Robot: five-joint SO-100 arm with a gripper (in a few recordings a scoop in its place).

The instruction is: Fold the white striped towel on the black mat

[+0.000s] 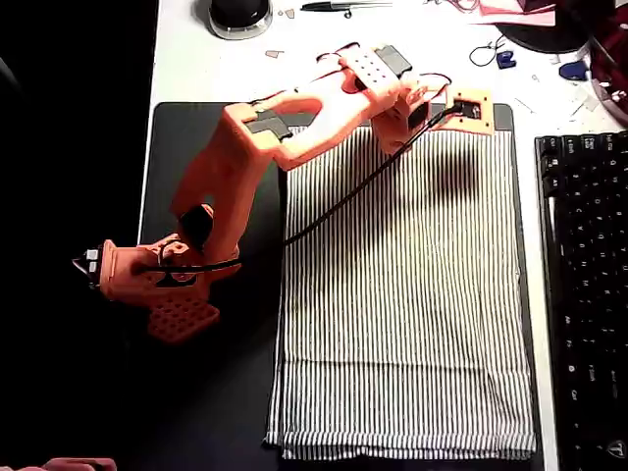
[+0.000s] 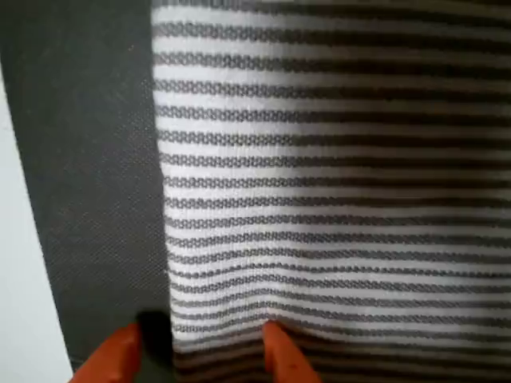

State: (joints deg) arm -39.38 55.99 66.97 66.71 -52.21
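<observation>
1. Here's the white striped towel [image 1: 407, 294], spread flat but already doubled over, filling the centre and right of the overhead view and lying on the black mat [image 1: 221, 392], with bare mat showing along its left side.
2. The orange arm [image 1: 245, 167] reaches from its base at the left of the frame up and across to the towel's top edge, near the upper right, a black cable trailing down over the stripes.
3. Why there? A fold needs an edge to lift, and my read is the arm is going for that far hem so it can carry it down over the rest of the cloth.
4. Down to the wrist view: the pincer [image 2: 200, 351] sits at the bottom of the frame, spread apart, one orange fingertip [image 2: 116, 355] over bare mat at lower left and the other resting on the stripes at bottom centre.
5. So the towel's edge runs right between the two tips: the hem is straddled, not yet pinched, and nothing is lifted.
6. The cloth by the tips looks slightly rippled; whether the inner tip presses it I cannot say for sure.
7. A black keyboard [image 1: 584, 294] lies just beside the mat on the desk [image 1: 196, 59], at the frame's right.
</observation>
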